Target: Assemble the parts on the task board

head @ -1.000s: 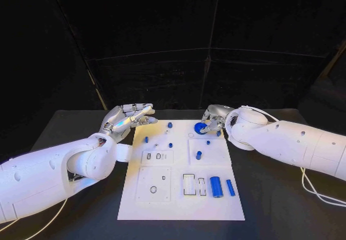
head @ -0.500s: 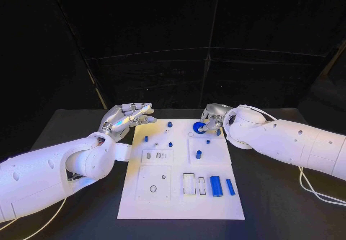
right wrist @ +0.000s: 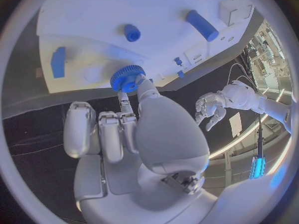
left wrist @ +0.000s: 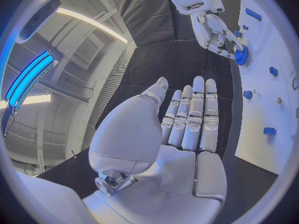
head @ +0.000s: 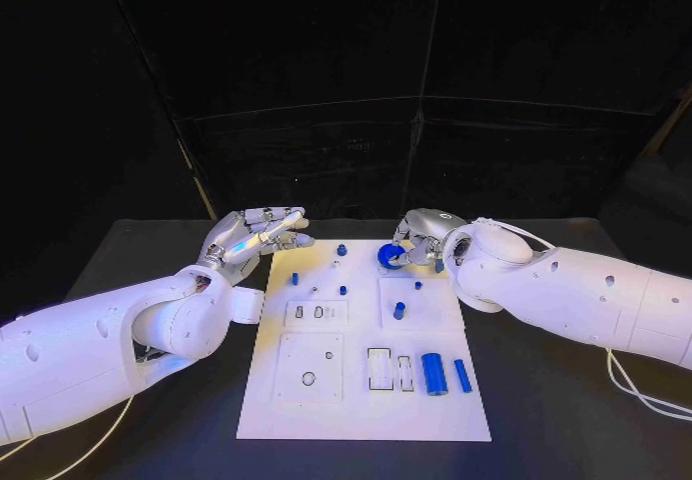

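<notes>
My right hand (head: 415, 238) pinches a small blue toothed plastic gear (head: 389, 256) between thumb and a fingertip, its other fingers curled beside it; I see the gear's teeth clearly from the right wrist (right wrist: 127, 78), just above the far edge of the flat white rectangular task board (head: 353, 405). My left hand (head: 257, 232) holds nothing, fingers straight and close together, palm bare in the left wrist view (left wrist: 187, 134), hovering off the board's far left corner above the black counter (head: 144, 260).

Besides the gear, on the board's far half, I see several small blue pegs (head: 340, 250) standing upright, and a short blue cylinder (head: 398, 311) standing near the middle. Toward the near edge, a thick blue cylinder (head: 434, 373) lies flat just beside a thinner blue bar (head: 462, 375), apart from the gear. Rectangular and round recesses (head: 378, 368) show in the board's near half.
</notes>
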